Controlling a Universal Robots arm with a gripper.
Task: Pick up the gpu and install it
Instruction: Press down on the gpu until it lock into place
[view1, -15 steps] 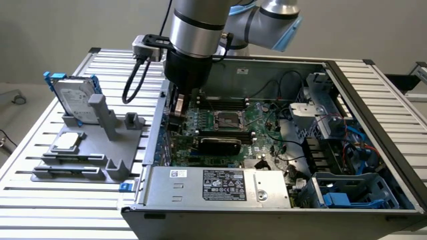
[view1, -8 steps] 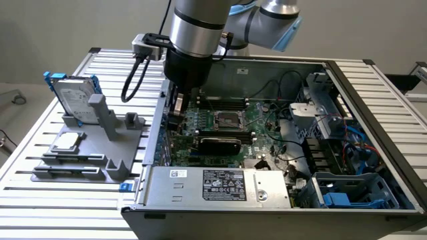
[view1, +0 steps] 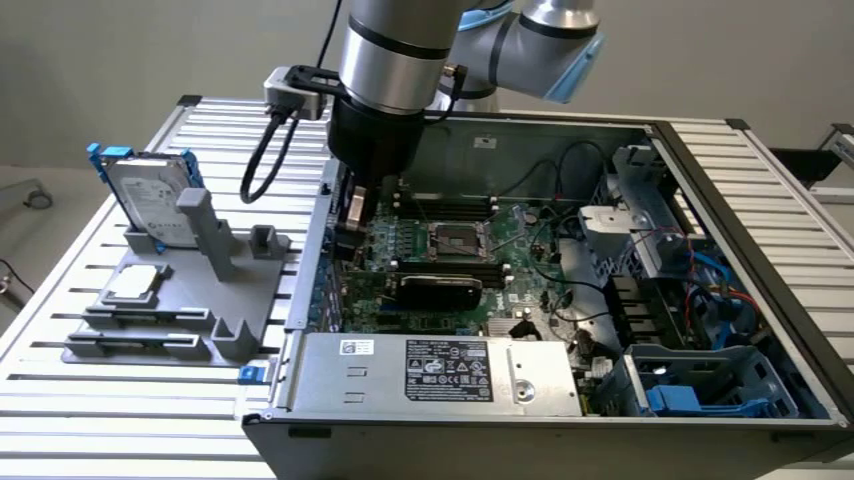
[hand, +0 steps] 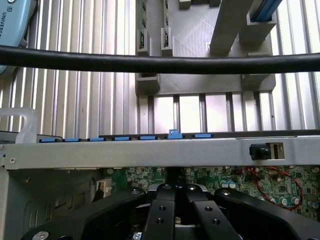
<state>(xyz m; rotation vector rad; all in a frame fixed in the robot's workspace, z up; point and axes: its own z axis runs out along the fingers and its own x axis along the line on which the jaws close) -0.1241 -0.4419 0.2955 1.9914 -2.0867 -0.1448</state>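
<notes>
Sitting in computer case (view1: 747, 200): gpu (view1: 438, 290)

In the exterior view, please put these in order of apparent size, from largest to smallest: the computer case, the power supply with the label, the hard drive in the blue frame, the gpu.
1. Computer case, clearly the largest.
2. Power supply.
3. Hard drive in its blue frame.
4. gpu.

The last two look close in size, and the hard drive stands at a different depth from the camera, so their order is unsure.
</notes>
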